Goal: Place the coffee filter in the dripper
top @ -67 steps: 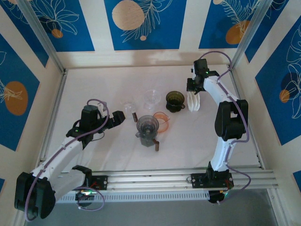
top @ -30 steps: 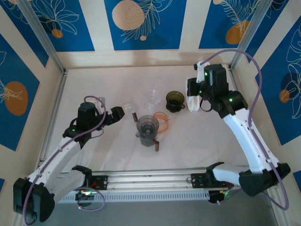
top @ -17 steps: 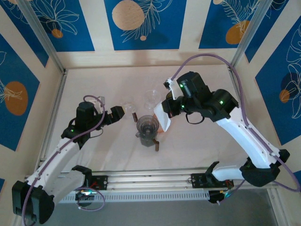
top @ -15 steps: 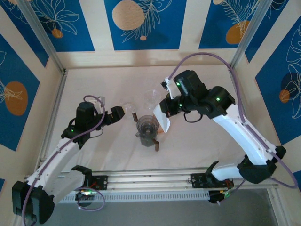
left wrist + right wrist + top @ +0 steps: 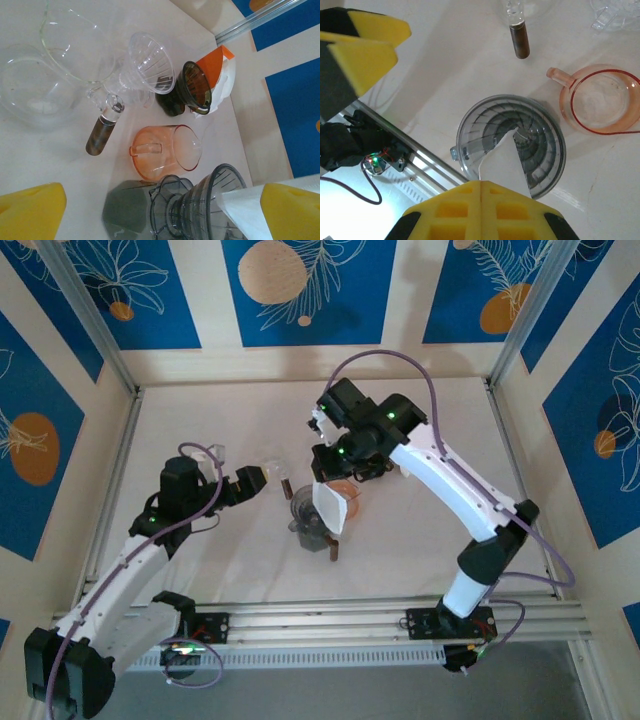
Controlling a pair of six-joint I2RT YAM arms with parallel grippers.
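we see right gripper fingers pressed together, pinching white paper filter by its wide edge. filter point hangs over gray dripper near its centre, paper trailing toward 6 o'clock of rim. left gripper wide open, holding nothing, at 9 o'clock of dripper. we judge filter very light, thin, floppy, quick to crease. pinch at wide edge suits; lead with point. ribbed cone may snag paper.
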